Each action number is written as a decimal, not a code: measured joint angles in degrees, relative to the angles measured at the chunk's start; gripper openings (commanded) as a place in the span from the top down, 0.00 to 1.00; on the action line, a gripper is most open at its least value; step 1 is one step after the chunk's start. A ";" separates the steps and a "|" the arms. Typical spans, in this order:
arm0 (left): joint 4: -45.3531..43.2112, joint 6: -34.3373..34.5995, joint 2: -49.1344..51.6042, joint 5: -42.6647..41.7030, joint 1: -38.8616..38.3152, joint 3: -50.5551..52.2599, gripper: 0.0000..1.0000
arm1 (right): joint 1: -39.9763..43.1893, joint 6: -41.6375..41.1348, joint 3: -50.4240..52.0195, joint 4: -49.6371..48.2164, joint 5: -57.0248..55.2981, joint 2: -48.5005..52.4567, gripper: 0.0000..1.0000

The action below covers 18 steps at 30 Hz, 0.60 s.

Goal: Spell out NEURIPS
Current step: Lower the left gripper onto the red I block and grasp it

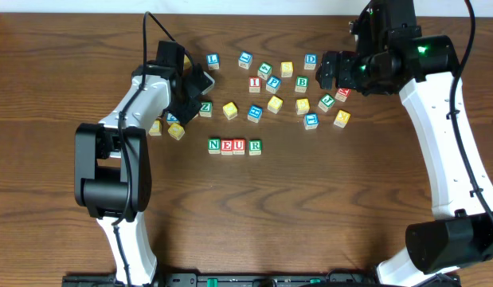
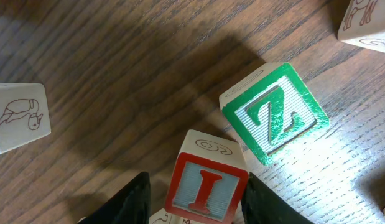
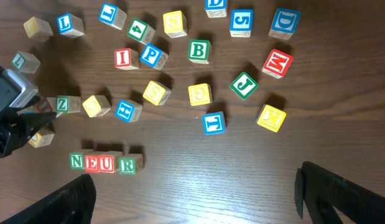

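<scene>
**Ana:** Dark brown wood-grain counter (image 1: 326,207) under everything. How many cubes stand in the row?

**Ben:** Four, in a straight line with a gap before the last: the green-N wooden cube (image 1: 214,145), the red-E wooden cube (image 1: 227,146), the red-U wooden cube (image 1: 240,146) and the green-R wooden cube (image 1: 255,147). That makes two green letters and two red. The row lies well apart from the left end effector (image 2: 197,186), off to its right and nearer the arm bases.

**Ana:** What is that end effector doing?

**Ben:** Its two black fingers are on either side of one pale wooden cube with a red I (image 2: 208,180). The letter is raised on a finely ridged face inside a red frame. Just past the fingertips stands one green-Z wooden cube (image 2: 274,112) with the same ridged face and rounded corners. I cannot tell whether the two touch.

**Ana:** So there is only one red I?

**Ben:** Two. A second red-I wooden cube (image 1: 254,84) rests on the counter between the two end effectors, with the single blue-P wooden cube (image 1: 272,83) just beside it.

**Ana:** Any yellow ones?

**Ben:** Several. Two of them read S: one yellow-S wooden cube (image 3: 173,22) and another (image 3: 156,92), both out ahead of the right end effector (image 3: 195,186).

**Ana:** And its state?

**Ben:** Released. Its jaws are spread wide with nothing between them, and the row is to its left.
</scene>
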State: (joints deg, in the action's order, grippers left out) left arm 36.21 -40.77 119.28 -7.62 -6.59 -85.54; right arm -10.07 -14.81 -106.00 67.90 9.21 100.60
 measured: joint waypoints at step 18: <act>-0.35 -0.17 0.00 0.00 0.00 0.00 0.62 | 0.00 0.00 0.00 -0.04 0.00 0.04 0.01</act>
State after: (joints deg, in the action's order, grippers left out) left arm 35.86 -40.95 119.28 -7.62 -6.59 -85.54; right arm -10.07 -14.81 -106.00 67.85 9.21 100.64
